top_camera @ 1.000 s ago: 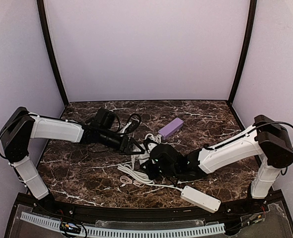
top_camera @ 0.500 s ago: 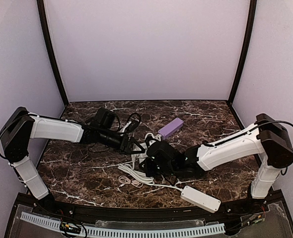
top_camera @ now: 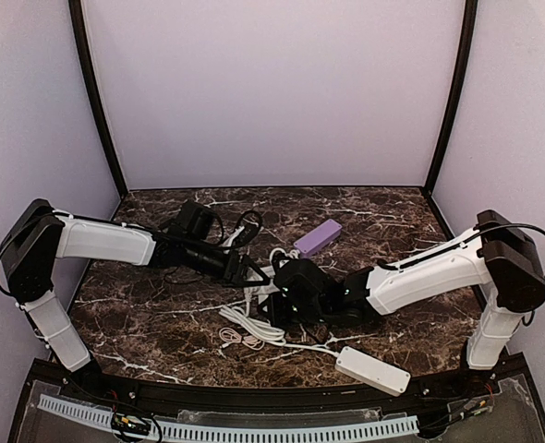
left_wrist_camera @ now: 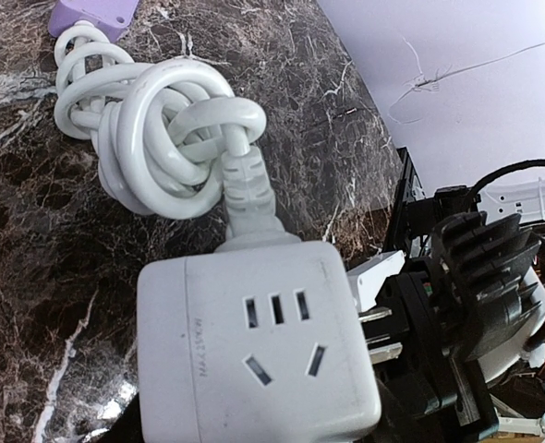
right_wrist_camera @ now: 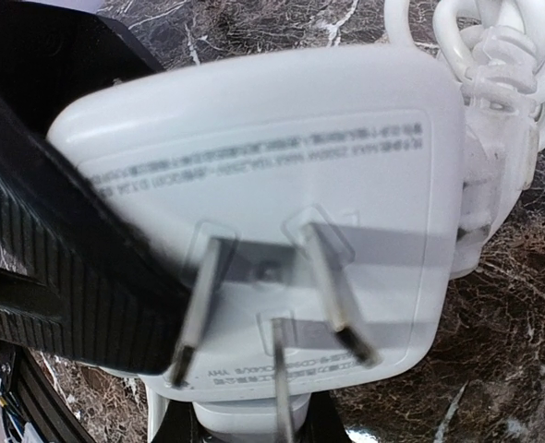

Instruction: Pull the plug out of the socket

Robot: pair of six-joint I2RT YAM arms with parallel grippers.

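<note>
L arm is reaching in from 9 o'clock and R arm from 3 o'clock, both meeting approx. mid-table [top_camera: 143, 314]. The left gripper [top_camera: 251, 274] is pinching the socket [left_wrist_camera: 254, 341]: the white cube is sitting btwn its jaws, w/ one outlet face looking up at the left wrist cam.

The plug [left_wrist_camera: 249, 198] is sitting in the cube's face at 12 o'clock in that view, its flange pressing right against the cube. Its thick white cord [left_wrist_camera: 162, 129] is running up into a knotted coil lying on the marble at approx. 11 o'clock of the cube. A purple block [top_camera: 318, 238] is lying just past the coil, at 1 o'clock from the socket in the top view. The long power strip [top_camera: 372, 369] is lying at 5 o'clock, near the front edge.

The cube's own three prongs [right_wrist_camera: 328, 286] are sticking out at 3 o'clock in the left wrist view, pointing at the right gripper [top_camera: 280, 293], which is hanging just beside them. Can't tell if its jaws are spread or pressed together. Its own cam is filled w/ the pronged face, the plug at the 3 o'clock edge and a black ribbed part across the 9 o'clock side.
</note>
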